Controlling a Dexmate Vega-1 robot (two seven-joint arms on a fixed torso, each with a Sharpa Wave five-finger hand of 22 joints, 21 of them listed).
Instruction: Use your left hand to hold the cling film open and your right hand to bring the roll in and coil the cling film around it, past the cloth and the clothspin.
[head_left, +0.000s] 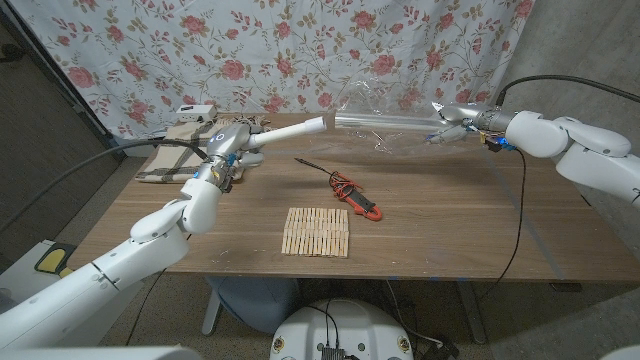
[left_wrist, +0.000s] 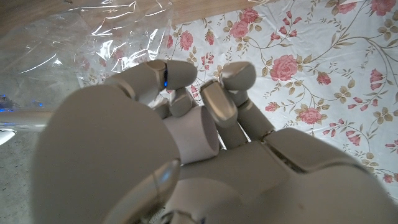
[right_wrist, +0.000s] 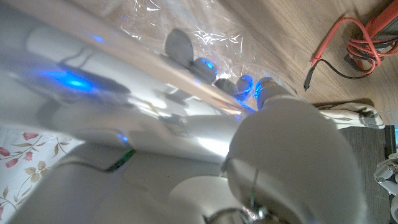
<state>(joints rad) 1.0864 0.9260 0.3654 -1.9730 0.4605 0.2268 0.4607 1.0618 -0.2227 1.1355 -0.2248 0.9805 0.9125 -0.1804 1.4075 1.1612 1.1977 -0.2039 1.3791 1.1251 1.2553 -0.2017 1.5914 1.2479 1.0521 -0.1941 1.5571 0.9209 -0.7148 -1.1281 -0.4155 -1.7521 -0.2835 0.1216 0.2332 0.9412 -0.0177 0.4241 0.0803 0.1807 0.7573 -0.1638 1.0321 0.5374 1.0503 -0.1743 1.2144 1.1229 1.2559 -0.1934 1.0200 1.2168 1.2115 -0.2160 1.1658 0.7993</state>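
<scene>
Roll gripped in our left hand, cling film rolled up in our grasping right hand.

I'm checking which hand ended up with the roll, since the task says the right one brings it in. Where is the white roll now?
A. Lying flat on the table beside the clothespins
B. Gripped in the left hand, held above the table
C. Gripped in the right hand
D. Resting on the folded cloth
B: the left hand grips the roll at one end, off the table, while the right hand holds the rolled-up cling film.
</scene>
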